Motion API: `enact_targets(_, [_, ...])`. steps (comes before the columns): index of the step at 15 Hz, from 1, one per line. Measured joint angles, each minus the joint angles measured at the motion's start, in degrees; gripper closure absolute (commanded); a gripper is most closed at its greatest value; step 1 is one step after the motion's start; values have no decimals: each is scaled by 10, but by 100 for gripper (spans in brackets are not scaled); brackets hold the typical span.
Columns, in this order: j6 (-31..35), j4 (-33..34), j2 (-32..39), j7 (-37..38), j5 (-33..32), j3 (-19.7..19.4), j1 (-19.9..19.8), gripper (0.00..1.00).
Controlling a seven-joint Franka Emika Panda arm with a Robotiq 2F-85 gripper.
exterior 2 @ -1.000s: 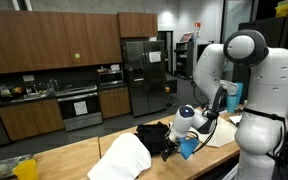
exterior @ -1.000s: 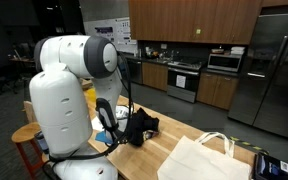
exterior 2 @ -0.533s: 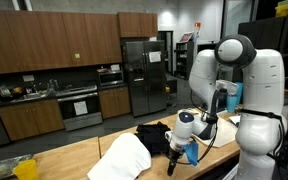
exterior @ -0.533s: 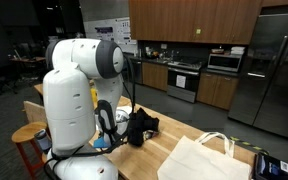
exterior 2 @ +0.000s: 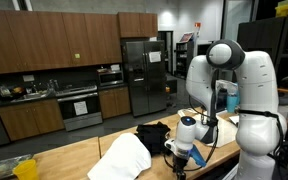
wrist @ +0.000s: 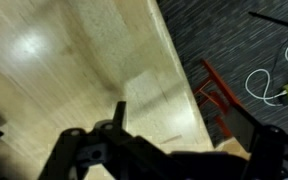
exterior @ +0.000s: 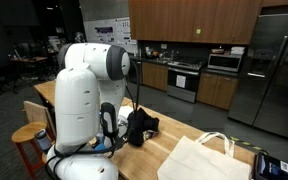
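- Hanging over the wooden table point(exterior 2: 74, 158) near its front edge, the gripper point(exterior 2: 180, 163) points straight down in an exterior view, close above the wood.
- The jaws are spread wide and released. Nothing sits between them and they touch nothing.
- In the wrist view the gripper point(wrist: 169, 160) shows as dark shapes along the bottom of the picture. Bare table point(wrist: 74, 70) lies beyond them, and no object is caught in the gap.
- The black cloth bundle point(exterior 2: 154, 135) lies crumpled on the table, further in from the edge than the gripper. It is near the gripper but apart from it.
- In an exterior view the same black cloth bundle point(exterior: 139, 125) lies on the table point(exterior: 154, 150) next to the robot's white body. The gripper itself is only partly hidden behind the arm there.
- A white bag point(exterior 2: 124, 158) rests on the table beside the bundle. Whether the two touch cannot be told.
- In an exterior view the white bag point(exterior: 199, 155) lies flat on the table with its handles spread out.
- A red stool point(wrist: 219, 100) stands on the dark carpet just off the table's edge.
- A white cable point(wrist: 274, 88) lies coiled on the carpet, further out from the table than the stool.
- A yellow item point(exterior 2: 24, 168) lies at the table's far end, well apart from the gripper.
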Motion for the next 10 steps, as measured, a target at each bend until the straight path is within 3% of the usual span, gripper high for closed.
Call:
enact_targets(5, [18,2,26,-99,-59,-32,24,0])
enact_targets(10, [33,5,24,-195,-99,-102,87,0])
